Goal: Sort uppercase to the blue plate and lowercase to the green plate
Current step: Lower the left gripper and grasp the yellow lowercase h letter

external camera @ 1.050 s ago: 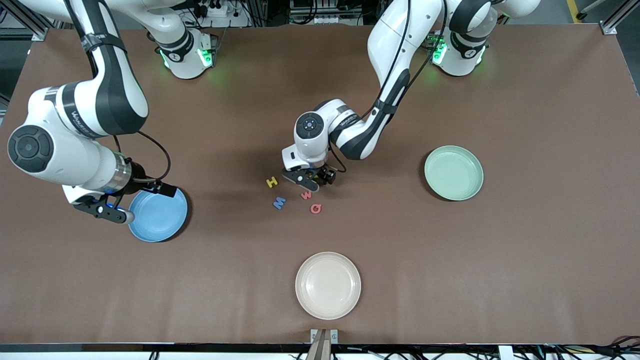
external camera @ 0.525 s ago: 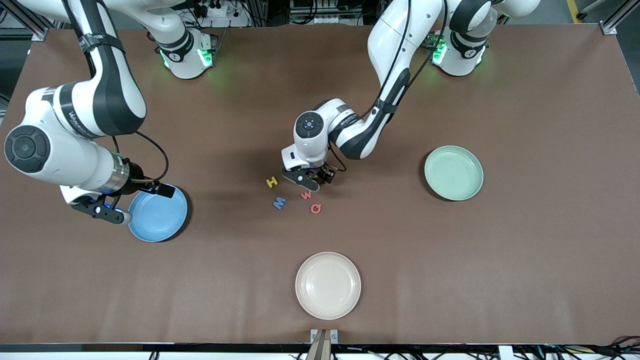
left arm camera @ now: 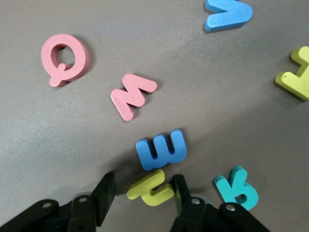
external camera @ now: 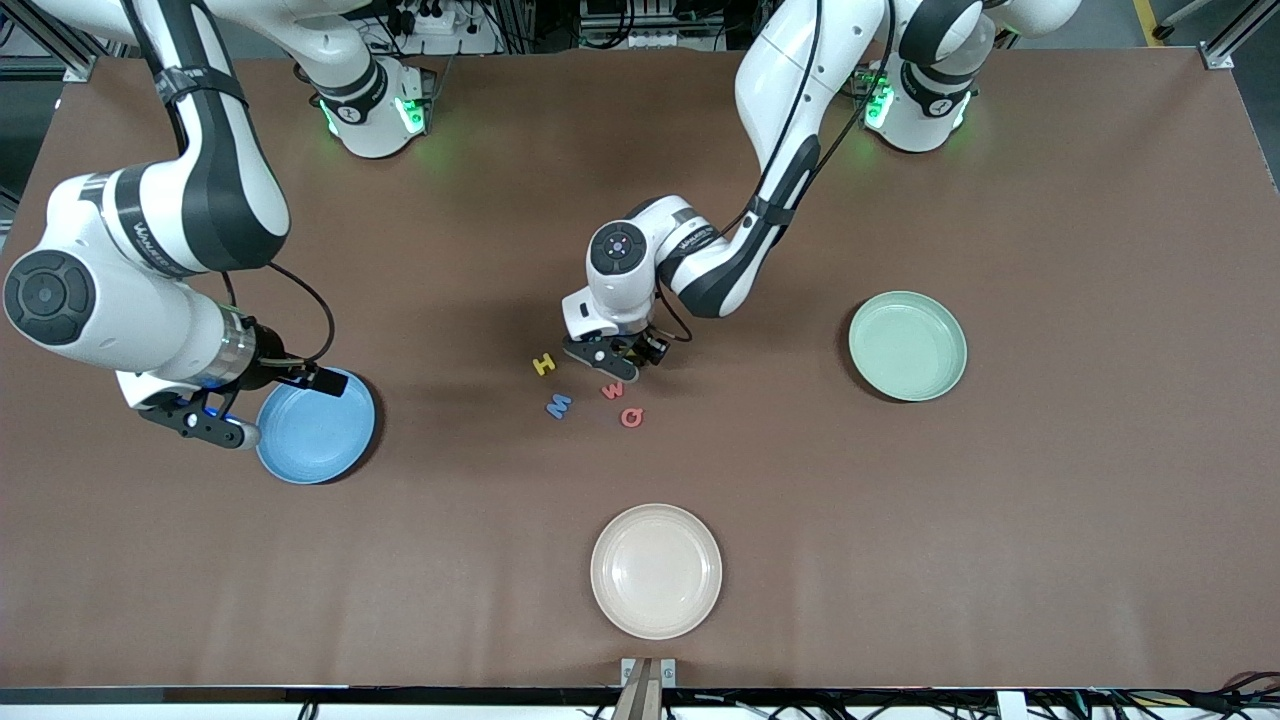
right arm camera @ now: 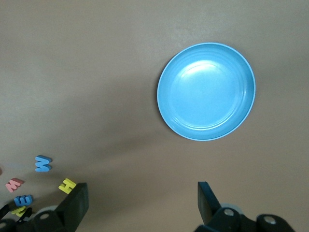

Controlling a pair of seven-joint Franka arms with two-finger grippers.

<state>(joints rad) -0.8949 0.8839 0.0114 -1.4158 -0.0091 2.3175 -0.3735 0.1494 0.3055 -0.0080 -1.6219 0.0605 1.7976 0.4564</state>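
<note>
The small yellow h point(left arm camera: 150, 189) lies flat in the letter cluster at the middle of the front view. The left claw point(external camera: 610, 362) stands half-closed astride it, not yet gripping. The blue m point(left arm camera: 161, 150) lies just beside it, and the green R point(left arm camera: 236, 187) sits next to one finger. I judge either could be nudged or pinched along, or the thin foam could slip free. The green plate point(external camera: 907, 346) is well apart, toward the left arm's end. The right claw point(external camera: 205, 428) waits, spread wide, just beside the blue plate point(external camera: 330, 455). The table point(external camera: 900, 550) is plain brown, with dark framing at the frame's top edge.
</note>
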